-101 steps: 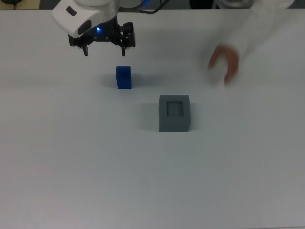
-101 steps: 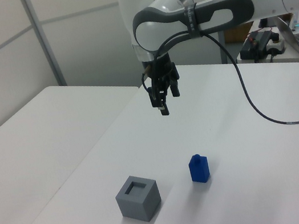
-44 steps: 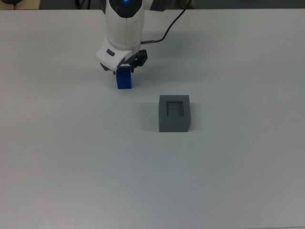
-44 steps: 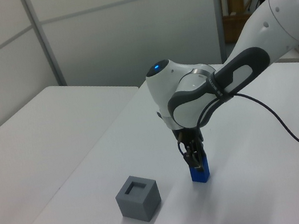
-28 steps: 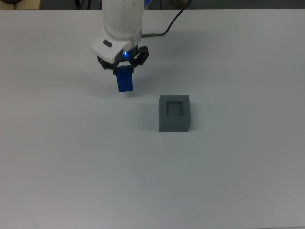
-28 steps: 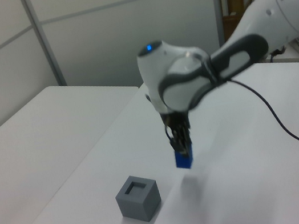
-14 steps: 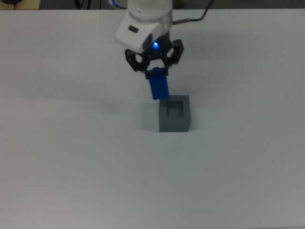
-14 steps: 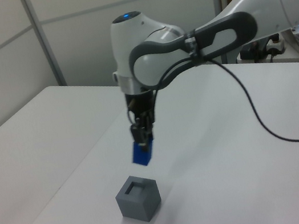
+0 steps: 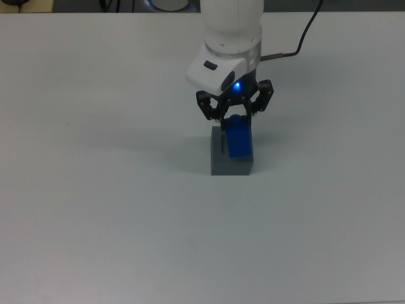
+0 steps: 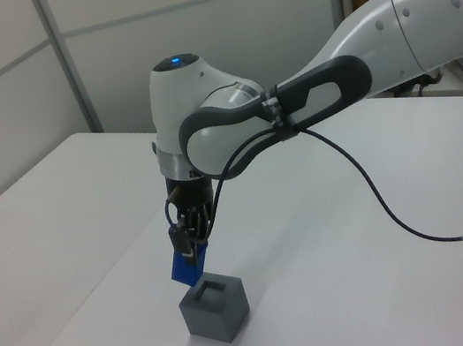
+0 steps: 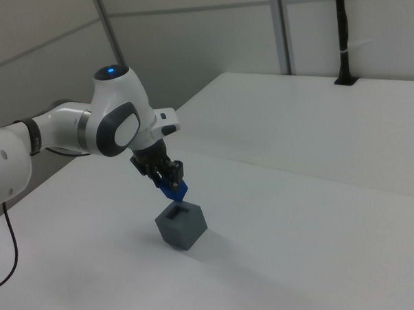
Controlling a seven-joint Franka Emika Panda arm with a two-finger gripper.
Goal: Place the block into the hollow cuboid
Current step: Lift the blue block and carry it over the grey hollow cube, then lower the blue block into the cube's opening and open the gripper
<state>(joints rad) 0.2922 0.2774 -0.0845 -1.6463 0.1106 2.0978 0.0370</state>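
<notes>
The blue block (image 9: 238, 142) hangs tilted in the air, directly over the hollow cuboid (image 9: 230, 165). My gripper (image 9: 233, 120) is shut on the block's upper end. In the top view the block covers the right part of the cuboid's square recess. The left view shows the block (image 10: 185, 270) just above the cuboid's (image 10: 216, 310) top face, near the edge on the left view's left, below the gripper (image 10: 192, 244). In the right view the block (image 11: 173, 191) hovers a little above the grey cuboid (image 11: 182, 226) under the gripper (image 11: 166, 178). The cuboid stands upright on the white table.
The white table (image 9: 95, 209) spreads around the cuboid. A black cable (image 10: 377, 192) hangs from the arm and loops down to the table on the left view's right. A seam (image 10: 136, 243) between two tabletops runs past the cuboid. Grey partition walls stand behind.
The gripper has carried the block to the top view's right and lower, from beside the cuboid's corner to over its recess. The cuboid has not moved.
</notes>
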